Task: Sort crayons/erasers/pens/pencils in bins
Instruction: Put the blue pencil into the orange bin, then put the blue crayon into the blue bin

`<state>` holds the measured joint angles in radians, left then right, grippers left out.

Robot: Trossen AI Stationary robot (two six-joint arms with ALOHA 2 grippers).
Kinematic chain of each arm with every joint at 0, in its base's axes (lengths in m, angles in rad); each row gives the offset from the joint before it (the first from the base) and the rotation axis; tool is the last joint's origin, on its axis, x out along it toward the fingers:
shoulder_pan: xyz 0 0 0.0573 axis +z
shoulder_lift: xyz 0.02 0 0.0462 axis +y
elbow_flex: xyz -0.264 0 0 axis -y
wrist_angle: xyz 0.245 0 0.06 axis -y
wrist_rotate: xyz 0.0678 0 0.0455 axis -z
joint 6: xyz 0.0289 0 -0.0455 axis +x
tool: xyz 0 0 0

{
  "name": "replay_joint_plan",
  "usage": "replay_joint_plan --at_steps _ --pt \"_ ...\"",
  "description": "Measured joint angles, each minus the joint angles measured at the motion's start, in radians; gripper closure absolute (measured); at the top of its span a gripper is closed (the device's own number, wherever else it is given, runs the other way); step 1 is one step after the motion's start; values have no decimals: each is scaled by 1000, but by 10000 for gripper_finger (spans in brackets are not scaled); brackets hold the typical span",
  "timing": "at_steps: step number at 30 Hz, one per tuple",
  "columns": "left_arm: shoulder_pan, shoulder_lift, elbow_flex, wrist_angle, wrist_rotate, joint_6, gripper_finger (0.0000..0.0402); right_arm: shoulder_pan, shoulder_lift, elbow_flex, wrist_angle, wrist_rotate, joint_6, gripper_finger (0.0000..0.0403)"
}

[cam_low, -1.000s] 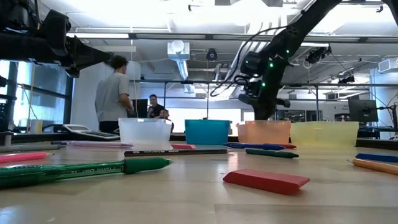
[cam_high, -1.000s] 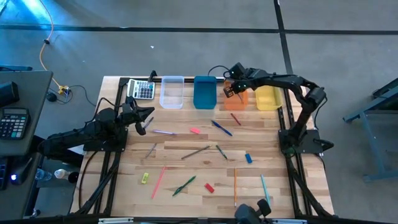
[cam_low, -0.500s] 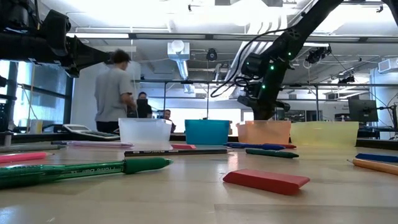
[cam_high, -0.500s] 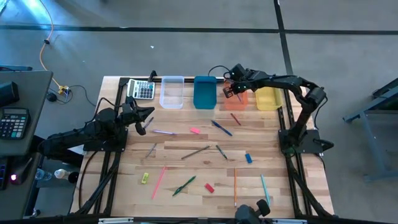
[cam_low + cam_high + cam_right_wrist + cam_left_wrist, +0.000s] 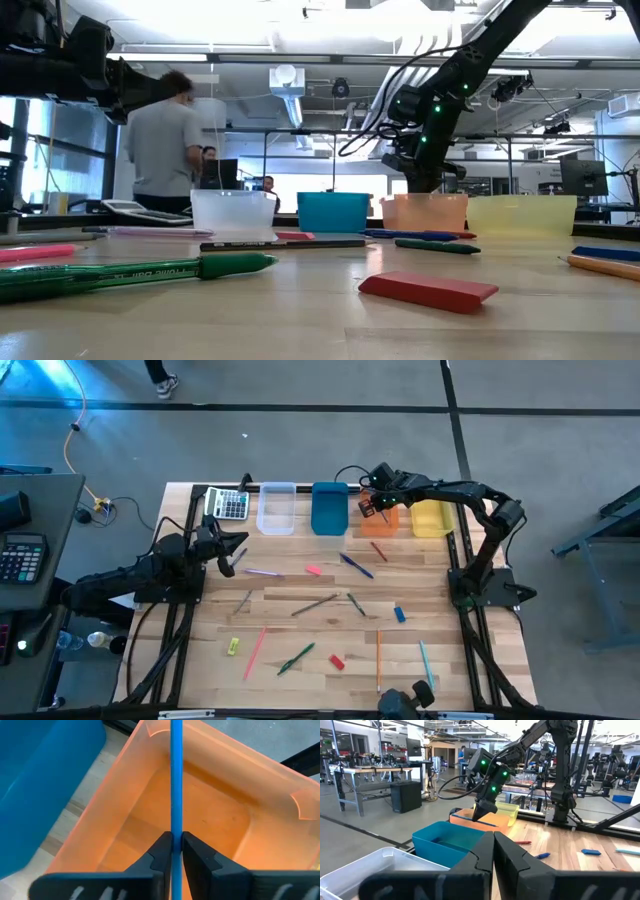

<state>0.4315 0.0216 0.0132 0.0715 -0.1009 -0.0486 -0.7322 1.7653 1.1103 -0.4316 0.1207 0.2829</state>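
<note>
Most supplies unsorted on table (image 5: 300, 660); right gripper (image 5: 172, 851) pinches blue stick (image 5: 176, 780) over orange bin (image 5: 200, 827); left gripper (image 5: 493, 851) closed, waiting.

The right arm reaches from the right edge toward the upper centre of the high view, its right gripper (image 5: 366, 507) pointing down, fingers apparently pinched narrow. The left arm waits at the left, left gripper (image 5: 237, 548) closed.
</note>
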Motion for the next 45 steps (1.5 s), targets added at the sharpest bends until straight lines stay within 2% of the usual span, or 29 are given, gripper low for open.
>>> replay_joint_plan --at_steps 5,8,12,15,18,24,27,31,35,39,42,45 --pt "0 0 0 0 0 0 401 0 0 0 0 0 0 308" --pt "0 0 0 0 -7 -3 401 0 -3 0 -1 0 -31 297" --pt "0 0 0 0 -19 -25 401 12 -58 0 -6 1 -115 315" --pt "-2 0 0 0 39 9 401 48 -131 -2 2 28 -202 353" --pt "-11 12 0 5 70 19 401 89 -217 -83 149 45 -257 393" --pt "-37 92 20 2 63 60 401 143 -369 -384 616 -56 -273 392" --pt "-42 168 52 2 52 63 401 162 -425 -506 793 -101 -262 401" --pt "-42 286 102 2 9 63 401 181 -486 -612 940 -114 -248 400" --pt "-42 410 153 -7 0 52 401 191 -523 -663 991 -121 -250 402" --pt "-42 530 255 -155 -39 23 401 203 -537 -683 991 -121 -259 402" --pt "-35 621 372 -340 -120 -15 401 217 -537 -684 996 -123 -263 402" --pt "-14 708 493 -528 -152 -80 402 232 -537 -684 997 -125 -276 402"
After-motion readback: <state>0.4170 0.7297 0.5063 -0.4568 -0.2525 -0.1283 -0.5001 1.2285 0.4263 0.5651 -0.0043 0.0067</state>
